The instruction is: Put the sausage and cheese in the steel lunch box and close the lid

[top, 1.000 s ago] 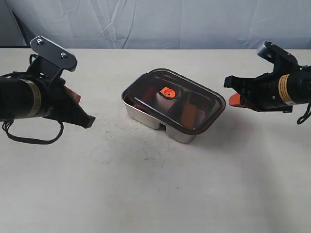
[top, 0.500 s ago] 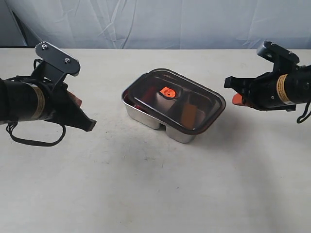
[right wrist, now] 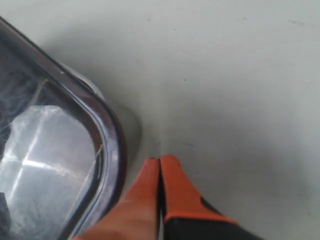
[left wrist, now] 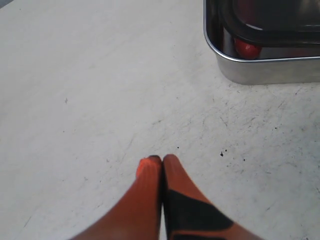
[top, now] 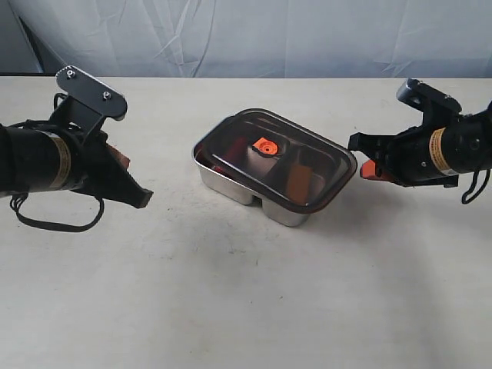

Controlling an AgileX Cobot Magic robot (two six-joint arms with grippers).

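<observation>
The steel lunch box and the lid lying on it sit where they did a second ago, mid-table and a little toward the far side. The right gripper has slid left and now hovers just beside the lid's right corner, its orange fingers pressed together on nothing. The left gripper has barely shifted. It is well apart to the left, likewise clenched and empty.

The smoky lid dims the contents. A red shape in the left compartment is the sausage, its end peeping out under the lid's edge. An orange-brown patch in the right compartment looks like the cheese. Whether the lid is seated flush cannot be told.
</observation>
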